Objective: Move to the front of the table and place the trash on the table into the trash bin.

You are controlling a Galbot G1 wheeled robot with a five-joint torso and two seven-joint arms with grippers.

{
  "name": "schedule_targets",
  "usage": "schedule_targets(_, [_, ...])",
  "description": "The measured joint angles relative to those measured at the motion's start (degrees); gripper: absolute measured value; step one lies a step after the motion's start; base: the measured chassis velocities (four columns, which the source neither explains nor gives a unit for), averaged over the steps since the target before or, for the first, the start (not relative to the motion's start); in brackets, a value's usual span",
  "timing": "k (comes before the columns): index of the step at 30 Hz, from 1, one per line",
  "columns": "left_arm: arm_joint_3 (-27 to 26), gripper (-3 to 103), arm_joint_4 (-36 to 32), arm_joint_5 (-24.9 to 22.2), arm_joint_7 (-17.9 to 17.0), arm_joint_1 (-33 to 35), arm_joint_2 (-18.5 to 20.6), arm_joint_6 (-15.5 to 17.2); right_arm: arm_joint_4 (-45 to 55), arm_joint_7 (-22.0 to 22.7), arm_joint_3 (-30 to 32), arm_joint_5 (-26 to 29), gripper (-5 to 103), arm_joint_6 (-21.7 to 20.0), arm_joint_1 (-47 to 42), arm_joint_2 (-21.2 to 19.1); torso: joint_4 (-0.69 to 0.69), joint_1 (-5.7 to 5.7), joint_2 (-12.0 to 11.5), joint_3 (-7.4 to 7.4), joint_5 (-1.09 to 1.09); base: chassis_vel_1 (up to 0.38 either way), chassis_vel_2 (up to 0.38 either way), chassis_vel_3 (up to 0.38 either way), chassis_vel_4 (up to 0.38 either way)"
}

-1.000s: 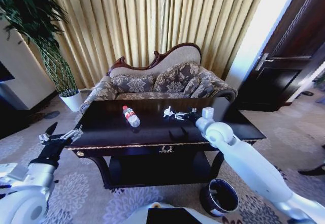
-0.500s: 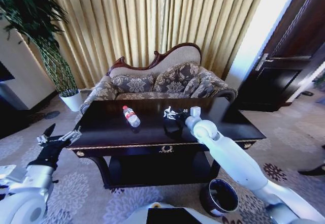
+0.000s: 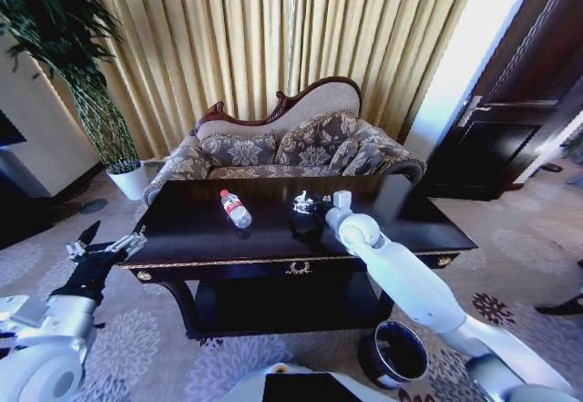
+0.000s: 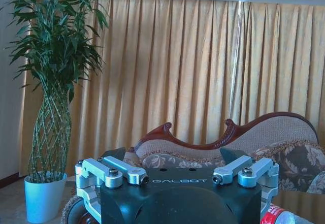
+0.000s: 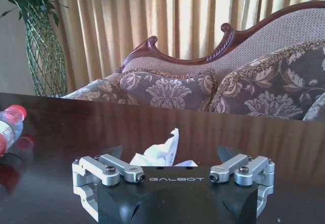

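Since a second ago, the right claw [image 3: 306,212] has been carried leftward across the counter [image 3: 273,238] and is now held just in front of the crumpled white paper [image 5: 161,153], its fingers [image 5: 112,151] spread wide on either side with nothing gripped (the paper is seen between them in the right wrist view). The clear bottle [image 3: 235,209] is left lying on the counter well to the left. The trash bin [image 3: 394,354] is seen on the carpet by the counter's right front corner. The left claw [image 3: 107,243] is held open and empty beside the counter's left end.
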Motion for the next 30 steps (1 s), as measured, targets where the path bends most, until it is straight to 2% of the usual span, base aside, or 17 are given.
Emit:
schedule_targets(27, [-0.2,100,0.0,-0.3,-0.2,0.1,-0.2,-1.1,-2.6,-0.1,-0.5,-1.7,100,0.2,-0.5,2.8,0.00,0.00,0.0,0.00,0.00,0.000,0.000,0.000,0.000])
schedule_targets(28, [-0.2,100,0.0,-0.3,-0.2,0.1,-0.3,-1.2,-2.7,0.0,-0.6,-2.0,103,0.2,-0.5,2.9,0.01,0.00,0.0,0.00,0.00,0.000,0.000,0.000,0.000])
schedule_targets(29, [-0.2,100,0.0,-0.3,-0.2,0.1,-0.3,-1.2,-2.9,0.1,-0.7,-2.3,98,0.2,-0.5,3.1,0.00,0.00,0.0,0.00,0.00,0.000,0.000,0.000,0.000])
schedule_targets(30, [-0.2,100,0.0,-0.3,-0.2,0.1,-0.3,-1.2,-2.9,0.1,-0.7,-2.3,98,0.2,-0.5,3.1,0.00,0.00,0.0,0.00,0.00,0.000,0.000,0.000,0.000])
